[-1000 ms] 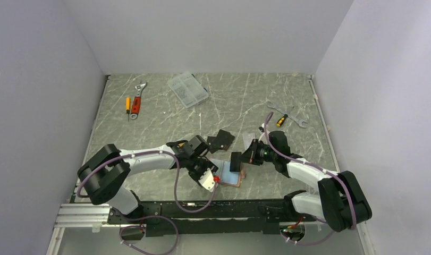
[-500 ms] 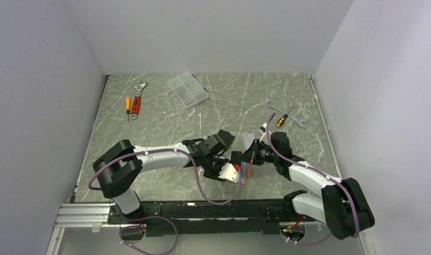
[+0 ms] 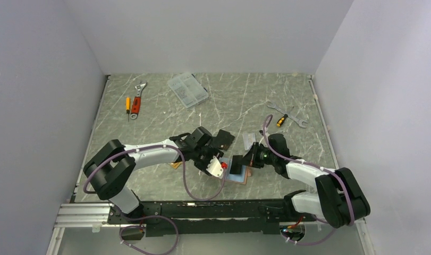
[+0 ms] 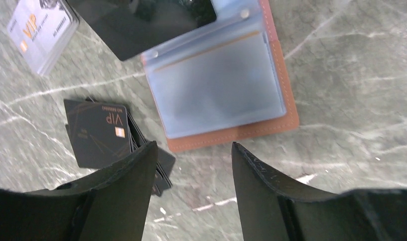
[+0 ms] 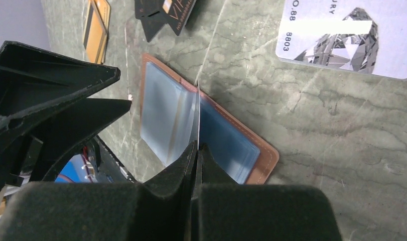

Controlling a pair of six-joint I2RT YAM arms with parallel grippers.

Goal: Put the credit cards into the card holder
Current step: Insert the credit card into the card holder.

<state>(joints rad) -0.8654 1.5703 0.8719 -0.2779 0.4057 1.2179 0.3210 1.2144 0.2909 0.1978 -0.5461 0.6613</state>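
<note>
The card holder [image 4: 231, 135] lies open on the table, tan-brown rim around pale-blue sleeves [image 5: 161, 120]. My right gripper [image 5: 196, 146] is shut on a thin black card seen edge-on, standing over the holder's middle. My left gripper [image 4: 193, 145] hovers open and holds nothing, just near of the holder [image 3: 245, 178]. An orange-gold card with a dark stripe [image 5: 97, 30] lies left of the holder, partly under the left arm [image 3: 176, 165]. A silver-grey card [image 5: 347, 37] lies beyond the holder [image 3: 248, 139].
A fanned stack of black VIP cards [image 4: 98, 133] lies beside the holder [image 3: 224, 139]. At the back are a clear compartment box [image 3: 187, 89], a red-handled wrench [image 3: 138, 101] and a small screwdriver [image 3: 127, 105]. A spanner [image 3: 290, 115] lies back right. Walls close in three sides.
The left gripper swung right to the holder with its jaws narrower, then drew back left and opened wider. The right gripper stayed shut over the holder.
</note>
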